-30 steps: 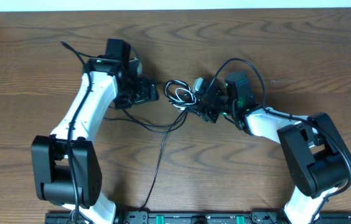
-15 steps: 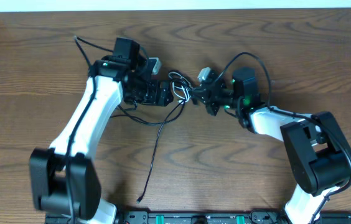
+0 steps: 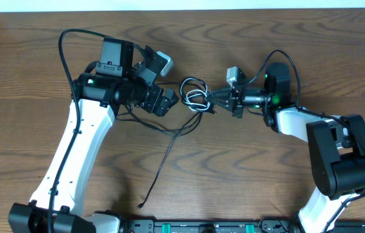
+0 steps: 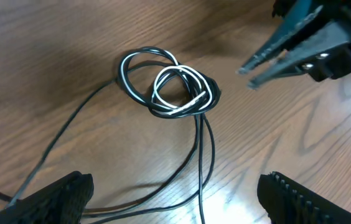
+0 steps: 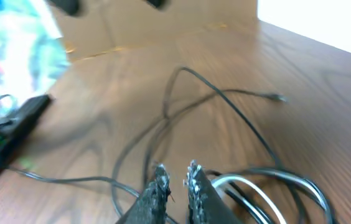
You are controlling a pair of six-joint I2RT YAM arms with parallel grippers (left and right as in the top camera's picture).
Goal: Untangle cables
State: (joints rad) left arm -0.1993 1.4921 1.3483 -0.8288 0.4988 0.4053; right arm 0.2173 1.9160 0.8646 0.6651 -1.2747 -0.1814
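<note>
The cables (image 4: pixel 174 90) are lying knotted on the table (image 3: pixel 247 188), nothing untangled yet. The left gripper (image 3: pixel 164 83) is hovering wide open, and the right gripper (image 4: pixel 245 73) is pointing near the knot, clenched and empty.

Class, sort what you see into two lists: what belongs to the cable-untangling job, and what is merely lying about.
Belongs: cable knot; loose cable strands; left gripper, open; right gripper, shut beside the knot.
Merely there: wooden table; cardboard beyond the table; arms' own black wiring.
</note>
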